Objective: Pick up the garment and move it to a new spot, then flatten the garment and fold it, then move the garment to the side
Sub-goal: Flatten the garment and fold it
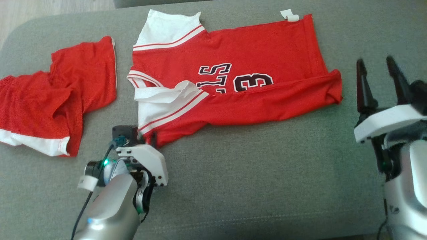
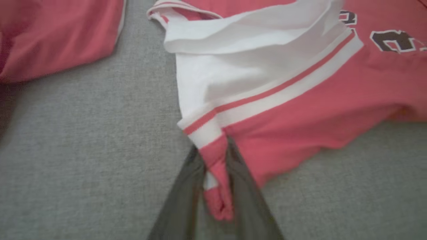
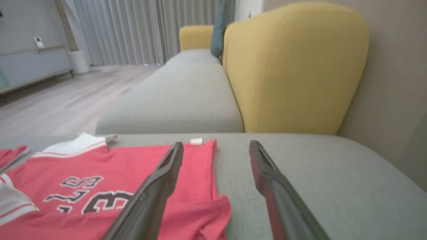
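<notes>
Surface: a grey woven-fabric cushion [image 1: 253, 160], broad and flat, with a rounded corner at the upper left of the head view.
Centre to upper right: a red jersey [image 1: 267, 46] lies spread flat on it, with white sleeves toward the left and black lettering facing up.
Jersey fold: its lower long edge is turned up over part of the lettering.
Jersey top edge: a small white tag [image 1: 289, 15] sticks out onto the cushion.
Left: crumpled red shorts [image 1: 66, 86] with a white band lie just beside the jersey, a strip of grey between them.
</notes>
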Robot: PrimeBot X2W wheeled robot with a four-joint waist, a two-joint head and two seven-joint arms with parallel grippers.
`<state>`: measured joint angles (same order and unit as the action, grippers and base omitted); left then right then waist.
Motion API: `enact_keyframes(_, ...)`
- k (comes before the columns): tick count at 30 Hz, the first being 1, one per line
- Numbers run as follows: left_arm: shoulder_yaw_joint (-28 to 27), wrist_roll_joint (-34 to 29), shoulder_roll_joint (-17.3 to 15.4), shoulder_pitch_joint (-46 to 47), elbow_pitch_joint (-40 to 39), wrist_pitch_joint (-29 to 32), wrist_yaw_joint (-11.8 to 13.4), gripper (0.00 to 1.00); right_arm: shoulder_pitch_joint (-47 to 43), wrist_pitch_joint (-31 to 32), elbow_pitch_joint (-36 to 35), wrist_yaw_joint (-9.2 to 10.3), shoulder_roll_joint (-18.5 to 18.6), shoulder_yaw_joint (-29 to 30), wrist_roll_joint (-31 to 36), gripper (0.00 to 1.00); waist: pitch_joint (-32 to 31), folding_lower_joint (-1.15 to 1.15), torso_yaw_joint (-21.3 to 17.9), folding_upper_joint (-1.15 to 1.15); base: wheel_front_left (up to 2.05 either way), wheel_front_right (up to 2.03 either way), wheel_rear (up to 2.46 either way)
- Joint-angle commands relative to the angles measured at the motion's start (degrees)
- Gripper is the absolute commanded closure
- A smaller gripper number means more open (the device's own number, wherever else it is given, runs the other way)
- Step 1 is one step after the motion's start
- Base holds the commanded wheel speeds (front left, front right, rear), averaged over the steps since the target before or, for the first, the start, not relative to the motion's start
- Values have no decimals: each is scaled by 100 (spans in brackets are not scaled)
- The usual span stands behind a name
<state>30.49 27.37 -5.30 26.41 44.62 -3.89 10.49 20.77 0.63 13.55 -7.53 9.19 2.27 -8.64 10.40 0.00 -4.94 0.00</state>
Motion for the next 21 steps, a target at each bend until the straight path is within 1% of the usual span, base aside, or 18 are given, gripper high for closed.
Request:
enact_keyframes(1, -142, 17, -85, 158, -36, -58, -26, 100, -12, 130, -72, 4, -76, -3, 95, 0, 32, 0, 41, 0, 0, 0, 0)
enact_keyframes(6, -173, -74, -121, 347, -275, -586, 10, 100, 76, 788, 493, 4, -366, 566, 267, 0, 99, 0, 219, 0, 0, 0, 0)
enact_keyframes(11, -154, -130, -93, 449, -634, -839, 18, 100, 298, 1231, 1078, 4, -551, 1000, 324, 0, 139, 0, 420, 0, 0, 0, 0)
enact_keyframes(12, -154, -130, -93, 449, -634, -839, 18, 100, 298, 1231, 1078, 4, -551, 1000, 324, 0, 139, 0, 420, 0, 0, 0, 0)
enact_keyframes(15, -90, -160, -81, 475, -831, -849, 24, 100, 484, 1325, 1449, 4, -598, 1172, 499, 0, 176, 0, 535, 0, 0, 0, 0)
enact_keyframes(21, -4, -195, -109, 516, -1029, -795, 23, 100, 866, 1393, 1990, 4, -607, 1367, 776, 0, 307, 0, 630, 0, 0, 0, 0)
